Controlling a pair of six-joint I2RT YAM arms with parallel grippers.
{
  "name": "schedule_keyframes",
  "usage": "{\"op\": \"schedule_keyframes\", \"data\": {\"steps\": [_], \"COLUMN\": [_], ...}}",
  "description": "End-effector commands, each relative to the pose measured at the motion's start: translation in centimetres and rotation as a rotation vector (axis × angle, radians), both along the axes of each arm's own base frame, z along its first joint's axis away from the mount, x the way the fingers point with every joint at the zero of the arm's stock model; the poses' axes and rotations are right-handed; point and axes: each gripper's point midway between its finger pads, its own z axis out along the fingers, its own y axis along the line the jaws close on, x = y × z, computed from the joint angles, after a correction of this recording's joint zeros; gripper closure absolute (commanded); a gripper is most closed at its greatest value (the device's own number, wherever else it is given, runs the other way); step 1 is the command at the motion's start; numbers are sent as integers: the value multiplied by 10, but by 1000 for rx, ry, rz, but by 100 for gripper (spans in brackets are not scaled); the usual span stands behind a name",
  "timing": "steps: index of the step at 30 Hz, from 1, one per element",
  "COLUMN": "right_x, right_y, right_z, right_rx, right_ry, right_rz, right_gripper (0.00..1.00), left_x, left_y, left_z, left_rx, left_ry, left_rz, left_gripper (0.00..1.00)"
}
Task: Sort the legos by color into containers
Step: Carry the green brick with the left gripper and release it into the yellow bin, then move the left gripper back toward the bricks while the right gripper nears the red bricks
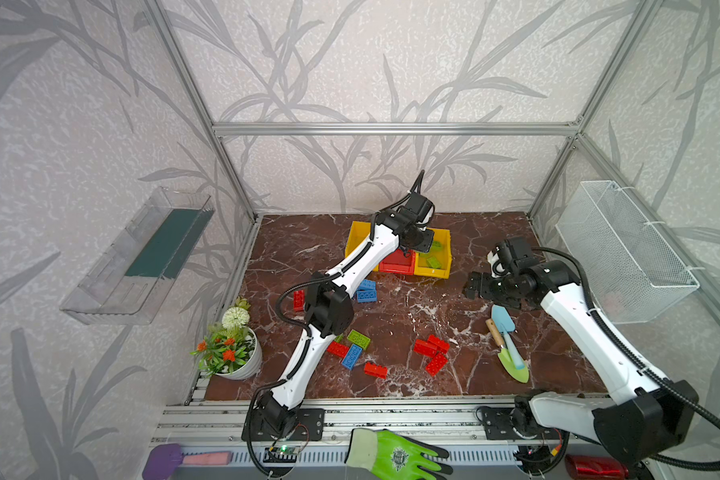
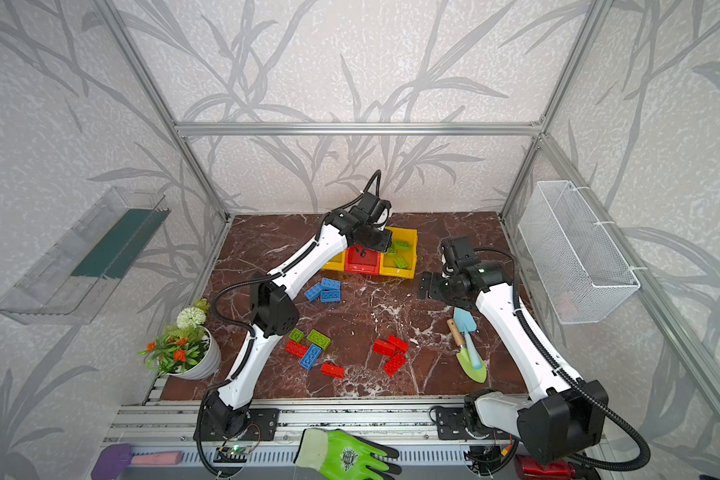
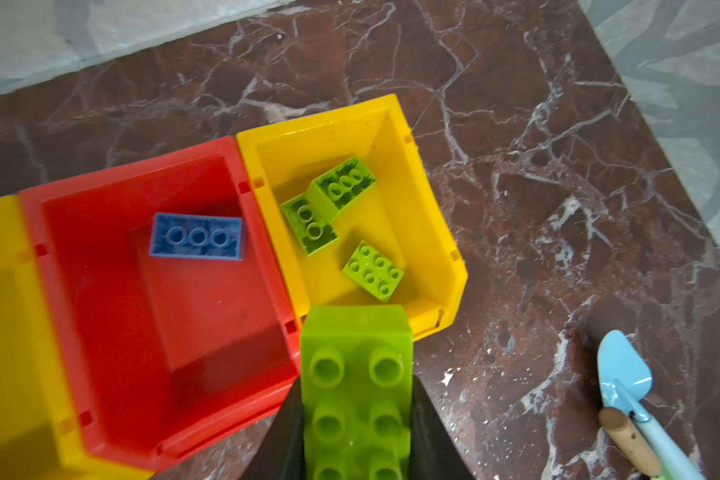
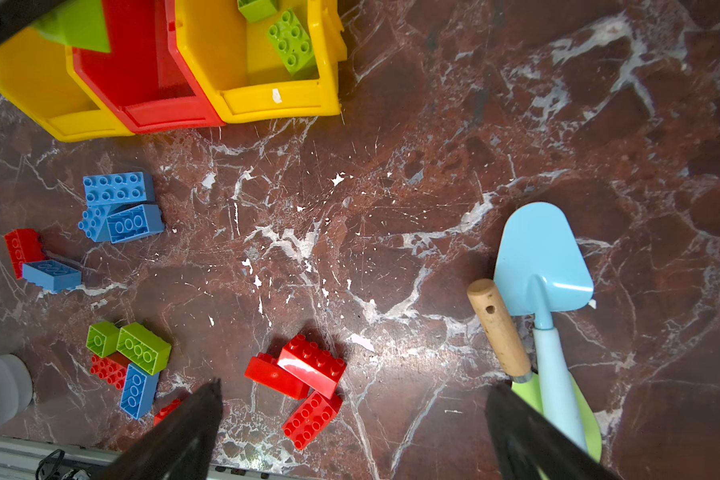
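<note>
1 chunky, studded lime brick (image 3: 356, 395)

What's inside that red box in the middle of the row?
One blue brick, lying hollow side up, in the red bin. The left wrist view shows nearly all its inside; in both top views the left arm covers much of it.

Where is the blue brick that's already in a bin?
In the left wrist view, the blue brick lies alone inside the red middle bin, beside the yellow bin that holds three lime bricks.
</note>
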Motion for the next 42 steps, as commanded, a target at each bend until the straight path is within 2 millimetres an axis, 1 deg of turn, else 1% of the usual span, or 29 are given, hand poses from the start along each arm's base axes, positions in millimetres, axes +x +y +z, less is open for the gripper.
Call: {"op": "schedule_keyframes", "data": {"steps": [1, 5, 8, 14, 15, 16, 17, 18, 20, 21, 24, 26, 30, 33, 37, 38, 39, 40, 42], "right_x": [-12, -13, -13, -12, -12, -11, -11, -10, -10, -9, -8, -7, -5, -2, 3, 3, 4, 4, 3], "right_y": [-10, -18, -23, -30, -31, -31, -32, -32, -33, -33, -32, -31, -25, -18, -7, -4, -1, 3, 12], "right_z": [1, 6, 8, 15, 16, 17, 17, 17, 17, 18, 18, 17, 16, 13, 11, 11, 10, 9, 6], "right_rx": [-13, -29, -44, -62, -64, -64, -65, -64, -63, -61, -54, -47, -15, 19, 56, 56, 54, 54, 53], "right_ry": [21, 17, 20, 20, 19, 19, 19, 20, 24, 21, 19, 15, 4, -3, -8, -10, -7, -8, -3], "right_rz": [-8, -26, -32, -34, -35, -35, -35, -36, -35, -35, -36, -34, -23, -7, 27, 37, 49, 63, 87], "right_gripper": [1, 1, 1, 1, 1, 1, 1, 1, 1, 1, 1, 1, 1, 1, 1, 1, 1, 1, 1], "left_x": [1, 14, 26, 40, 42, 43, 44, 45, 46, 47, 46, 45, 37, 25, 4, -2, -9, -15, -31], "left_y": [-24, -44, -53, -60, -59, -59, -60, -60, -61, -61, -60, -58, -48, -35, -9, 0, 8, 19, 42], "left_z": [4, 0, -4, -20, -23, -26, -26, -28, -26, -22, -8, 6, 36, 49, 50, 42, 41, 48, 35], "left_rx": [-132, -226, -280, -317, -316, -317, -321, -326, -338, -346, -358, -363, -345, -291, -191, -163, -153, -158, -139], "left_ry": [33, 28, 23, 20, 22, 22, 22, 24, 28, 24, 7, -13, -44, -45, -32, -21, -29, -54, -53], "left_rz": [-30, -23, -7, 30, 38, 43, 44, 47, 54, 55, 52, 46, 35, 29, 37, 44, 53, 71, 117], "left_gripper": [83, 80, 79, 78, 76, 72, 64, 52, 34, 29, 22, 21, 21, 21, 21, 22, 22, 22, 22]}}
